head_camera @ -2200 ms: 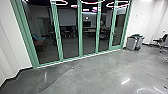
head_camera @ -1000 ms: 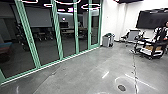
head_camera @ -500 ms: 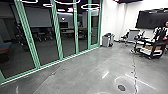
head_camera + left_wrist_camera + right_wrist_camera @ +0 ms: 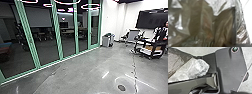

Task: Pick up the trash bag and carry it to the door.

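The trash bag (image 4: 224,25) bulked close before the left wrist, seemingly nearer that arm, its long axis unclear; the right wrist view caught crumpled clear plastic (image 4: 201,67) by the dark base plate (image 4: 230,65), the head view green-framed glass (image 4: 58,37) left; whether either gripper was spread or pinching, I couldn't tell

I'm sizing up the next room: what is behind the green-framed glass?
Behind the glass, a large pale panel and chairs show dimly. The green posts hide whatever stands directly behind them.
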